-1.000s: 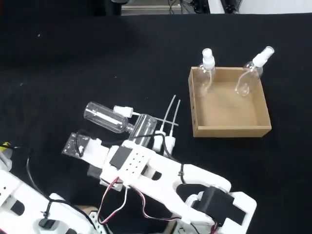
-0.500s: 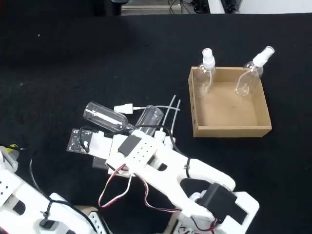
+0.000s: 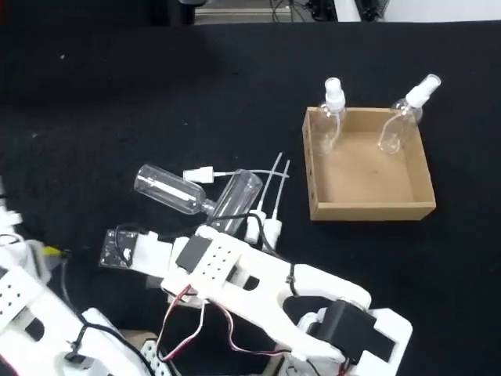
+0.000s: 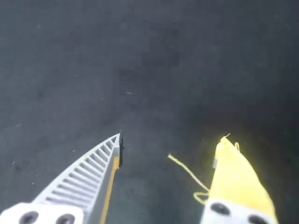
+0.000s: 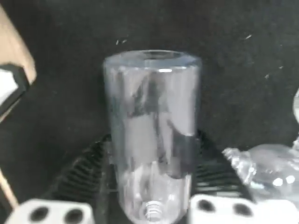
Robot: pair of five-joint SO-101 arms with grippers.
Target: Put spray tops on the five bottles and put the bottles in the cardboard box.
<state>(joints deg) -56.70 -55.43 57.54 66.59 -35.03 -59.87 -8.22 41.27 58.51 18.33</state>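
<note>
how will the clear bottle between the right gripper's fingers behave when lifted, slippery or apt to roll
Probably light: the clear bottle looks empty. Its smooth round side could slip or twist in the right gripper. Laid on its side on the black table, it would likely roll.

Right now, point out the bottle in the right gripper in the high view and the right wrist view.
High view: capless bottle left of the cardboard box, near the middle.
Right wrist view: capless bottle in the centre, between the jaws of the right gripper.
Shared landmark: the cardboard box's tan wall.
</note>
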